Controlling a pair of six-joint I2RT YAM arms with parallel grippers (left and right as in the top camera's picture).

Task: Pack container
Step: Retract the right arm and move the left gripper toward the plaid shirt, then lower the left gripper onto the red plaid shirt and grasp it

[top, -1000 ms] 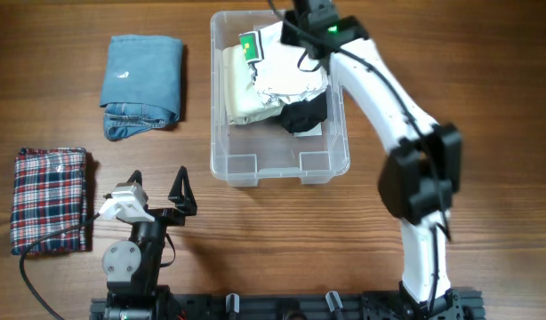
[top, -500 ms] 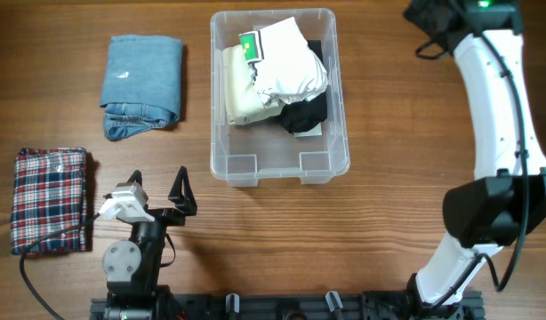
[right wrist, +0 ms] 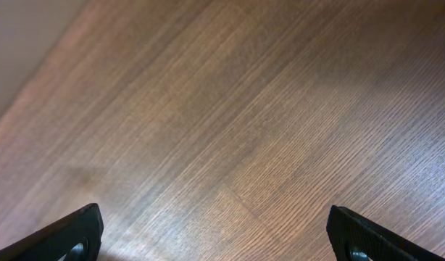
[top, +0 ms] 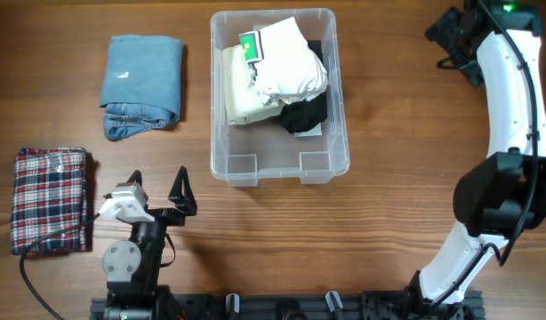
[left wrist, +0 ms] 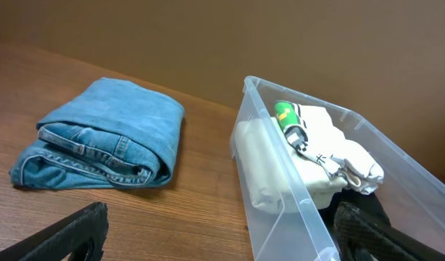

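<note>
The clear plastic container (top: 227, 160) stands at the table's middle back, holding a cream garment, a white garment with a green tag (top: 250, 44) and a black one (top: 304, 114). In the left wrist view the container (left wrist: 295, 210) shows the same clothes behind its near wall. My left gripper (top: 157, 188) rests open near the front edge, left of the container, empty. My right gripper (top: 455, 40) hangs open and empty over bare wood at the far right back, well clear of the container; its wrist view shows only tabletop between the fingertips (right wrist: 70, 235).
Folded blue jeans (top: 142, 84) lie at the back left, also seen as jeans (left wrist: 103, 141) in the left wrist view. A folded plaid cloth (top: 49, 200) lies at the left front edge. The right arm's base stands at the front right.
My right gripper has left the container, where it was over the white garment, and swung away to the far right back, opening wide. The white garment stays in the container. The left arm has not moved.
</note>
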